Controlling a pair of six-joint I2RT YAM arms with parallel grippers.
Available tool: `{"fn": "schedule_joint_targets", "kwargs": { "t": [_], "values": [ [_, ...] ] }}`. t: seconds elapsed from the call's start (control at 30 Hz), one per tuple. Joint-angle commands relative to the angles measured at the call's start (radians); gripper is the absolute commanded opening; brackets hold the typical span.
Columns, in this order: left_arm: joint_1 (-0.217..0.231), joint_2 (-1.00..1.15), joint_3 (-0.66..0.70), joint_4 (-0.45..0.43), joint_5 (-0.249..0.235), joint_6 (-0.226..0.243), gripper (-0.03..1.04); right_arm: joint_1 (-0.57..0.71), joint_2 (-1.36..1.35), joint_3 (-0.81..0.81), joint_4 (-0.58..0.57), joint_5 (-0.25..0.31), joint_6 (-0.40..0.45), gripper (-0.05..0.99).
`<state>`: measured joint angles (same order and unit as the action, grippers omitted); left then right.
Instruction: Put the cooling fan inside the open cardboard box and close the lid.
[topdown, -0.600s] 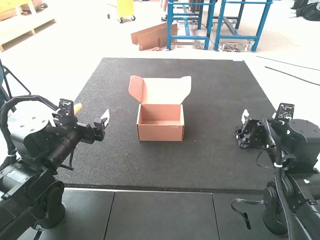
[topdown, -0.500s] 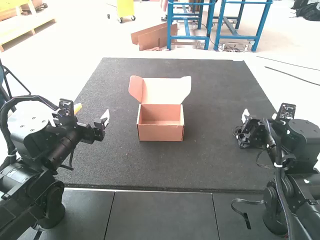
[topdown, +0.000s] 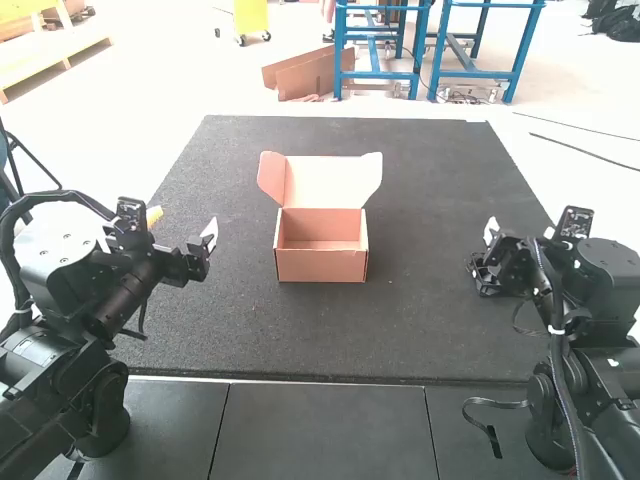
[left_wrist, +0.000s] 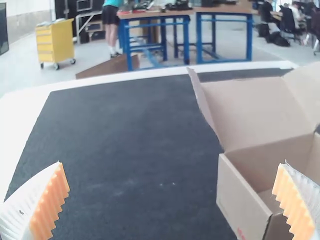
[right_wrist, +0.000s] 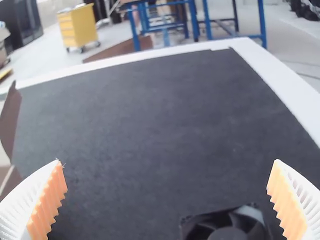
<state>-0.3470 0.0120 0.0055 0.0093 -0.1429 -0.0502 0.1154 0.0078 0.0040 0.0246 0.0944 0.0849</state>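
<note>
Desk (topdown: 430, 170) mat runs bare on every side of the cardboard box (topdown: 320, 245), which sits mid-mat, well apart from all four edges, its lid (topdown: 320, 180) standing open at the back. Wide free lanes lie between the box and each arm. Nothing has shifted since the earlier frames. The left hand (topdown: 183, 226) hovers beside the box's left wall, fingers spread and empty. The right hand (right_wrist: 166, 167) hangs near the mat's right edge, fingers spread wide over the cooling fan (right_wrist: 222, 227) lying on the mat.
</note>
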Motion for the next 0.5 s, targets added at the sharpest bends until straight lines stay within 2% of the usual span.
{"fn": "schedule_joint_targets", "kwargs": {
  "t": [0.0,0.17,0.37,0.47],
  "values": [
    [0.008,-0.014,-0.006,0.011,-0.009,-0.013,0.97,-0.005,-0.006,-0.002,0.021,-0.015,0.012,0.92],
    [0.009,-0.014,-0.006,0.012,-0.009,-0.014,0.97,-0.005,-0.006,-0.002,0.032,-0.024,0.013,0.92],
    [0.009,-0.012,-0.006,0.135,-0.029,-0.007,0.97,-0.011,-0.006,-0.002,0.164,-0.013,0.01,0.92],
    [0.009,-0.012,0.004,0.173,-0.03,0.0,0.97,-0.014,-0.008,0.017,0.187,-0.01,-0.017,0.92]
  ]
}}
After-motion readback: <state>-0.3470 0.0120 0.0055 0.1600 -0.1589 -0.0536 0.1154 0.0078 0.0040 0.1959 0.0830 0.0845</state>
